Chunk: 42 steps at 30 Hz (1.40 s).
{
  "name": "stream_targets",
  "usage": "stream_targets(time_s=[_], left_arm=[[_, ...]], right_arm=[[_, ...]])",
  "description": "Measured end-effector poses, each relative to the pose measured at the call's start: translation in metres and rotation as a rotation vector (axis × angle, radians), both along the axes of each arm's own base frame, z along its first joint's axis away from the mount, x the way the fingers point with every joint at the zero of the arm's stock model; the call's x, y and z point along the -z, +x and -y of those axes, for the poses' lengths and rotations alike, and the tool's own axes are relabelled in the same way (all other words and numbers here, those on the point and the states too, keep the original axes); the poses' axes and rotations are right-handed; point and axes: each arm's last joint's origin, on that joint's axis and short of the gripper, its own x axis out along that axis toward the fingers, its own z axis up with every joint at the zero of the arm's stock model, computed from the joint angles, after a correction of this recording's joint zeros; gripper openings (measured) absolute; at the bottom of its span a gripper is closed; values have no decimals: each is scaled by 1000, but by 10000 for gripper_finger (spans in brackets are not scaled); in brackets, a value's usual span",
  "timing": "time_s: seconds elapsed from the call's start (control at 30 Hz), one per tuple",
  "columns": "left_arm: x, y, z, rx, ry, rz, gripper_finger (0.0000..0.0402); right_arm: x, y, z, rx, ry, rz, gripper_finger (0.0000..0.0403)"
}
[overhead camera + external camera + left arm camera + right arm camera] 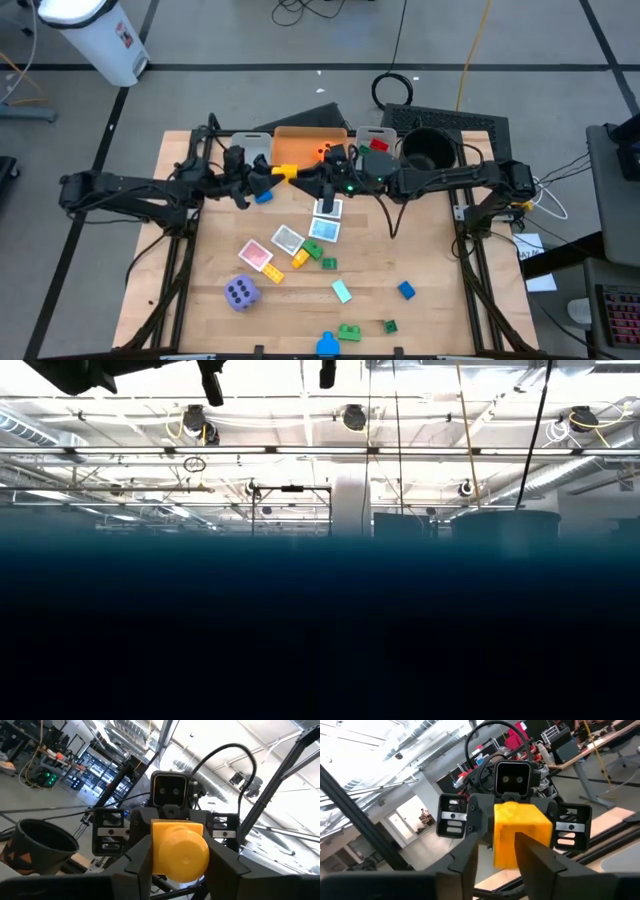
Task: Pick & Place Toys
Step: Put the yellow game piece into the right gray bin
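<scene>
Yellow plastic, a small brick (284, 172), is seen in the air between the two arms, above the surface (420, 250) and just in front of the orange bin (305, 143). It is held by the left pincer (176, 855), whose fingers are pressed on its sides. The right pincer (496, 851) is met at the same brick; its fingers are parted a little beside it. Picture cards (288, 240) and a purple die (241, 292) are lying on the wood.
</scene>
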Motion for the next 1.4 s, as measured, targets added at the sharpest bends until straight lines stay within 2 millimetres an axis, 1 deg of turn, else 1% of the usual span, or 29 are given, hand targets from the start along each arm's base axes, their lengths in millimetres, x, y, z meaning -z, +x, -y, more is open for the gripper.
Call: stream_targets(time_s=[0.17,0.27,0.37,0.5,0.6,0.67,0.73,0.83,0.93,1.0,1.17,1.23,1.3,1.4], left_arm=[[-9,-11,-1,-14,33,38,137],[-14,-17,-3,-33,45,19,137],[-21,-19,-4,-18,81,-93,137],[-40,-18,-4,23,166,-298,138],[-61,-16,-3,61,244,-429,138],[-70,-12,-3,99,282,-534,138],[-79,-6,-3,143,316,-624,138],[-95,7,-4,201,359,-715,138],[-101,25,-7,234,396,-813,138],[-101,39,-8,267,409,-859,138],[-96,68,-12,360,402,-917,138],[-92,78,-14,382,394,-929,138],[-87,84,-15,393,385,-950,138],[-84,88,-17,394,378,-959,138]], right_arm=[[-13,-11,9,-35,-22,28,151],[-20,-17,15,-37,-32,46,159],[-29,-25,20,-19,-53,68,162],[-37,-33,28,8,-112,88,159],[-38,-38,33,-58,-125,68,156],[-33,-38,34,-105,-117,13,156],[-25,-36,34,-135,-111,-62,156],[-16,-34,27,-155,-137,-146,156],[-7,-29,19,-173,-172,-199,155],[-2,-27,15,-174,-175,-228,155],[-6,-28,8,-186,-198,-207,155],[-4,-28,5,-196,-196,-221,155],[-1,-28,3,-205,-192,-251,155],[3,-29,0,-212,-192,-298,155]])
